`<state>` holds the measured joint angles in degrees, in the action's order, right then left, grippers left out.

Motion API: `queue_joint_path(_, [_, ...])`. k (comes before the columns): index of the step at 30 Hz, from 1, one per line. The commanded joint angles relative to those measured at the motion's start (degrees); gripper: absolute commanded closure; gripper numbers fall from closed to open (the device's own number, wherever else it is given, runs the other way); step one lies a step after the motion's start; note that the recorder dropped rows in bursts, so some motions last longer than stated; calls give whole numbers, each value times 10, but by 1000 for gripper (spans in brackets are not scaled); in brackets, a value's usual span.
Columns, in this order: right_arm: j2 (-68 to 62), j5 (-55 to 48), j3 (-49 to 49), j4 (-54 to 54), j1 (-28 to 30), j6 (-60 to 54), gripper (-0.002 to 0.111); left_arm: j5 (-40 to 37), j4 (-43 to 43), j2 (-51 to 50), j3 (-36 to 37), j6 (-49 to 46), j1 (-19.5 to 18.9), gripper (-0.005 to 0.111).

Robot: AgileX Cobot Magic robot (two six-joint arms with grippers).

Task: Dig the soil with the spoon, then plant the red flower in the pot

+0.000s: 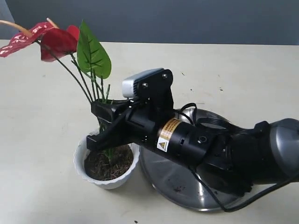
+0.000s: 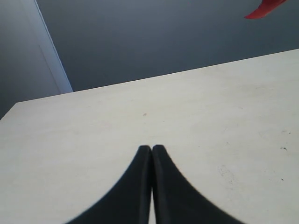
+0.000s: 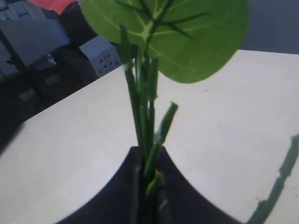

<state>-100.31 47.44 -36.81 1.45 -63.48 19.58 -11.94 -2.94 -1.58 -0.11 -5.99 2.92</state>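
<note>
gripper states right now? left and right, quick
Left gripper: closed, empty, fingertips together over bare table.
Right gripper: closed on the red flower stems, holding them over the pot.

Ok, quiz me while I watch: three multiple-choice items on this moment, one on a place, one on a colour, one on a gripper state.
1. Where do the red flower stems end?
A. on the steel plate
B. in the pot
C. flat on the table

2. Colour of the pot?
A. white
B. blue
C. black

3. The right gripper is:
A. wide open
B. shut on nothing
C. shut on the stems

Answers: 1 B, stems run down into the soil; 2 A, scalloped rim is white; 3 C, right wrist view shows stems pinched between the fingers.
</note>
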Motion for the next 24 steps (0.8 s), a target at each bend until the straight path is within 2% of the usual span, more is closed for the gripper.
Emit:
queue_joint_path(1, [-5,-69,18,77,0,76,109,4,-2,2,1,2,1,106])
queue_joint_path(5, [-5,-77,18,127,0,113,109,4,-2,2,1,2,1,106])
queue_joint_path(10, [-5,-121,21,100,0,84,109,4,-2,2,1,2,1,106])
queue_joint_path(14, [-5,-65,47,74,0,75,109,4,-2,2,1,2,1,106])
queue_joint_path(24, [-5,-52,88,66,0,71,109,4,-2,2,1,2,1,106])
